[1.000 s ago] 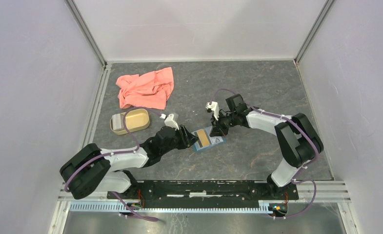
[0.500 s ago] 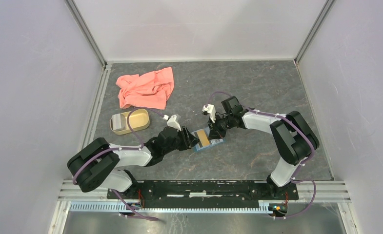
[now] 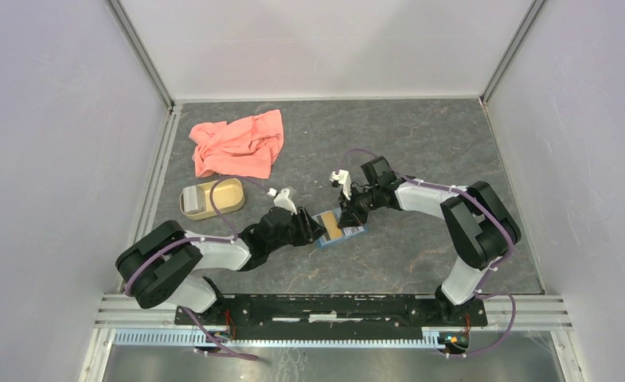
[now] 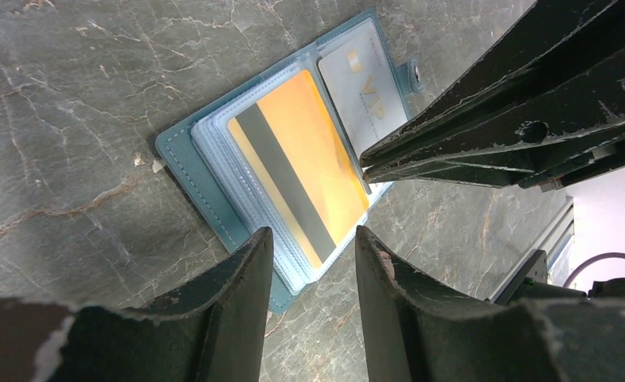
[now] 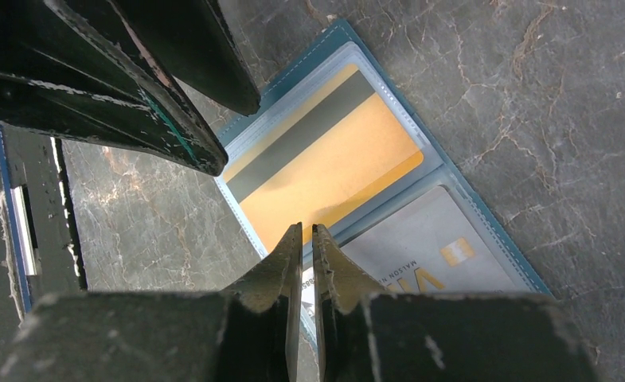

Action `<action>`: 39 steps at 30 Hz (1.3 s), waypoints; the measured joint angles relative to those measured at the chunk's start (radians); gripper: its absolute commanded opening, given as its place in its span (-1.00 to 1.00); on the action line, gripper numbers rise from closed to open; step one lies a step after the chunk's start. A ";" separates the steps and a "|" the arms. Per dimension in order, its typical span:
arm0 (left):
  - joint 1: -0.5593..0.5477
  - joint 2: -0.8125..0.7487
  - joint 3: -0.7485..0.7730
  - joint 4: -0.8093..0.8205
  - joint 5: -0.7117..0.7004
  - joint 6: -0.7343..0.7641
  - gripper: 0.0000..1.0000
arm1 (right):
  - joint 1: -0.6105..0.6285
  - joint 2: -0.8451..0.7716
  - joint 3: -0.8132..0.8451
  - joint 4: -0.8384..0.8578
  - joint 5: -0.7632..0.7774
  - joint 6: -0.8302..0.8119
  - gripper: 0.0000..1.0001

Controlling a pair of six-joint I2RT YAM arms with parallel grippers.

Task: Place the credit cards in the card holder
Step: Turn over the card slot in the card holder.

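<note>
Card holder (image 4: 199, 187) open on table (image 4: 70, 95), between both grippers. Gold card (image 4: 301, 167), dark stripe, in clear sleeve. Pale card (image 4: 361, 87) marked "VIP"; smaller print illegible, partly covered. Left gripper (image 4: 313, 239) jaws apart. Right gripper (image 5: 307, 231) jaws almost together; pinch on sleeve indeterminable.

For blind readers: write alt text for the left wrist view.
An open teal card holder lies on a grey marbled table, showing a gold-yellow dark-striped plastic card and a pale grey card. The left gripper, open, frames its near edge; the right gripper points at the gold card.
</note>
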 measured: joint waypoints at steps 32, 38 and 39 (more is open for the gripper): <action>0.010 0.013 0.006 0.029 0.024 -0.024 -0.02 | 0.005 0.086 0.063 -0.056 0.006 -0.002 -0.72; 0.020 0.016 0.006 0.030 0.025 -0.031 -0.04 | 0.005 0.086 0.064 -0.059 0.006 -0.006 -0.71; 0.021 0.017 0.006 0.032 0.025 -0.034 -0.05 | 0.005 0.086 0.064 -0.059 0.006 -0.007 -0.71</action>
